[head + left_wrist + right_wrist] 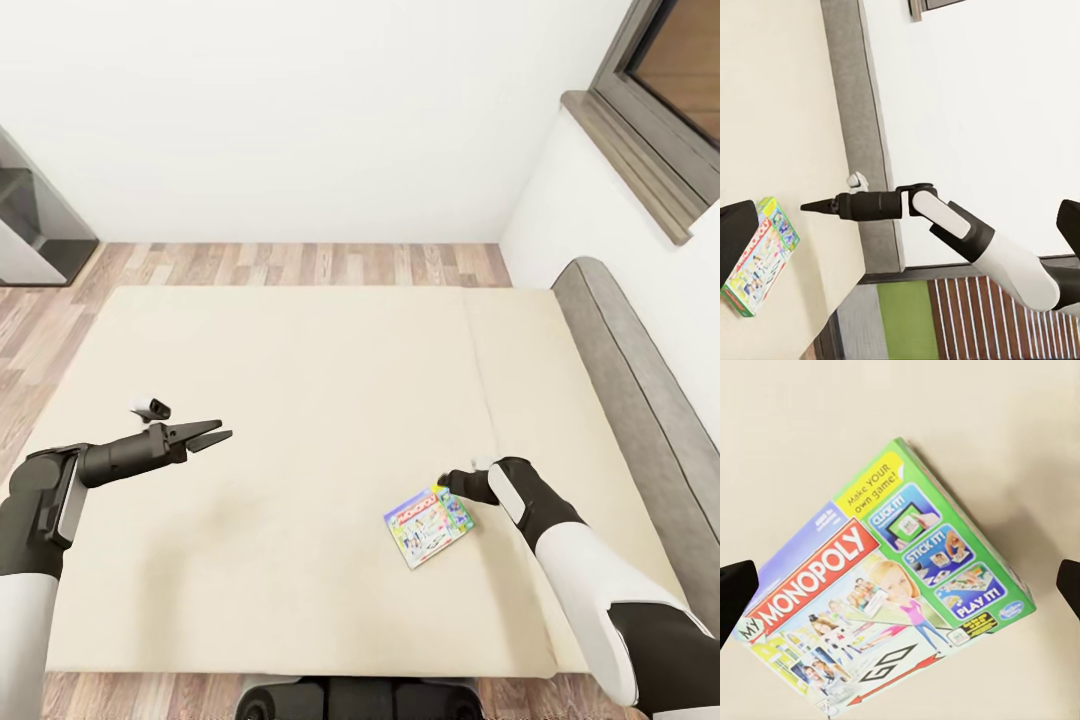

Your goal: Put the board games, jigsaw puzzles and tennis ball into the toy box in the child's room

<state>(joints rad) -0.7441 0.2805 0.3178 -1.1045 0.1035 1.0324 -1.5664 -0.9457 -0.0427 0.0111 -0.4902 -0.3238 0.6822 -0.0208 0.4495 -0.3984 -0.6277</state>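
Beige mattress of bed (300, 450) under me, wood-plank floor (300, 262) and white wall beyond (window up right). Board game (429, 526) lies flat near headboard side. My right gripper (455, 484) spread wide just over it; left gripper (213, 433) open wide too, well apart.
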